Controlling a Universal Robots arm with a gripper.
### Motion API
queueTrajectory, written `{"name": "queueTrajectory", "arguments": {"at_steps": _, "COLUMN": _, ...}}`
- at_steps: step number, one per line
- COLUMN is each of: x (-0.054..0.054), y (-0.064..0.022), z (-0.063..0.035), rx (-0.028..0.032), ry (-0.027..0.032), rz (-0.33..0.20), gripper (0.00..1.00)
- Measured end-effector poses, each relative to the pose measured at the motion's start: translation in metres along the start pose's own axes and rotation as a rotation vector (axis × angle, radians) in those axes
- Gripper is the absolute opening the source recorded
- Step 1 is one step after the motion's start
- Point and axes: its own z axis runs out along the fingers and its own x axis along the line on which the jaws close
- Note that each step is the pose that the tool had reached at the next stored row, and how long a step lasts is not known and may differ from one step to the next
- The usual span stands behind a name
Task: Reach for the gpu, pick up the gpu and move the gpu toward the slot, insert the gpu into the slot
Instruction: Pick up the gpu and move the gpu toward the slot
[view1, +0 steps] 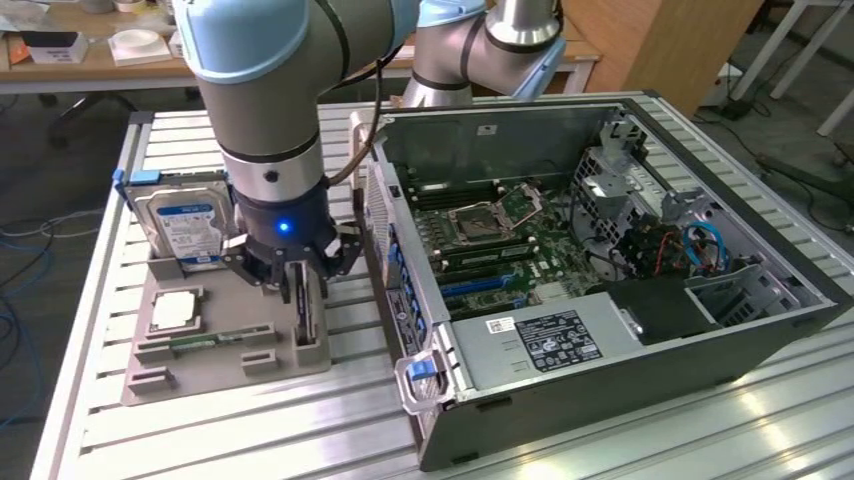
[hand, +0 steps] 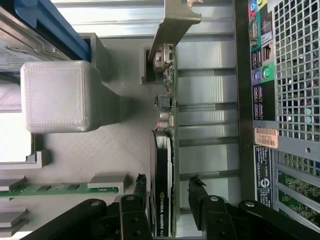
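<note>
Surface: slatted metal table (view1: 200, 440), with a wooden desk (view1: 80, 62) behind it.
Landmark: open computer case (view1: 747, 330), motherboard (view1: 507, 240) exposed inside.
Card: the gpu (hand: 164, 200) stands on its long edge in a grey tray (view1: 227, 375) just beside the case's rear panel. Its long axis runs along that panel.
Bracket: the metal bracket (hand: 172, 25) is at the end nearer the hard drive (view1: 187, 225).
Tray contents: the hard drive, a processor chip (view1: 175, 310) and a memory stick (view1: 200, 343).
Tool: the gripper (hand: 168, 180) is spread wide, with a finger on each side of the card and nothing clamped.
</note>
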Motion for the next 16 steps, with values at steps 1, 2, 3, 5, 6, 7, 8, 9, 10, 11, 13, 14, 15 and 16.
{"name": "queueTrajectory", "arguments": {"at_steps": 1, "x": 0.0, "y": 0.0014, "z": 0.0003, "rx": -0.0001, "ry": -0.0001, "rz": 0.0, "gripper": 0.47}}
{"name": "queueTrajectory", "arguments": {"at_steps": 2, "x": 0.0, "y": 0.003, "z": 0.0006, "rx": -0.0001, "ry": -0.0001, "rz": 0.0, "gripper": 0.47}}
{"name": "queueTrajectory", "arguments": {"at_steps": 3, "x": 0.001, "y": 0.0045, "z": 0.0008, "rx": 0.0, "ry": -0.0001, "rz": 0.0, "gripper": 0.47}}
{"name": "queueTrajectory", "arguments": {"at_steps": 5, "x": 0.001, "y": 0.0082, "z": 0.0017, "rx": 0.0, "ry": -0.0001, "rz": 0.0, "gripper": 0.47}}
{"name": "queueTrajectory", "arguments": {"at_steps": 6, "x": 0.001, "y": 0.01, "z": 0.0022, "rx": -0.0001, "ry": -0.0002, "rz": 0.0, "gripper": 0.47}}
{"name": "queueTrajectory", "arguments": {"at_steps": 7, "x": 0.001, "y": 0.0109, "z": 0.0027, "rx": -0.0001, "ry": -0.0002, "rz": 0.0, "gripper": 0.47}}
{"name": "queueTrajectory", "arguments": {"at_steps": 8, "x": 0.002, "y": 0.0114, "z": 0.0033, "rx": -0.0002, "ry": -0.0003, "rz": 0.0, "gripper": 0.47}}
{"name": "queueTrajectory", "arguments": {"at_steps": 9, "x": 0.003, "y": 0.0115, "z": 0.0039, "rx": -0.0001, "ry": -0.0001, "rz": 0.0, "gripper": 0.47}}
{"name": "queueTrajectory", "arguments": {"at_steps": 10, "x": 0.003, "y": 0.0115, "z": 0.0046, "rx": 0.0001, "ry": 0.0, "rz": 0.0, "gripper": 0.47}}
{"name": "queueTrajectory", "arguments": {"at_steps": 11, "x": 0.004, "y": 0.0114, "z": 0.0054, "rx": 0.0, "ry": 0.0, "rz": 0.0, "gripper": 0.47}}
{"name": "queueTrajectory", "arguments": {"at_steps": 13, "x": 0.006, "y": 0.0113, "z": 0.0068, "rx": -0.0001, "ry": -0.0002, "rz": 0.0, "gripper": 0.47}}
{"name": "queueTrajectory", "arguments": {"at_steps": 14, "x": 0.006, "y": 0.0113, "z": 0.0073, "rx": -0.0003, "ry": -0.0003, "rz": 0.0, "gripper": 0.47}}
{"name": "queueTrajectory", "arguments": {"at_steps": 15, "x": 0.006, "y": 0.0112, "z": 0.0075, "rx": -0.0002, "ry": -0.0002, "rz": 0.0, "gripper": 0.47}}
{"name": "queueTrajectory", "arguments": {"at_steps": 16, "x": 0.006, "y": 0.0112, "z": 0.0074, "rx": -0.0001, "ry": -0.0001, "rz": 0.0, "gripper": 0.47}}
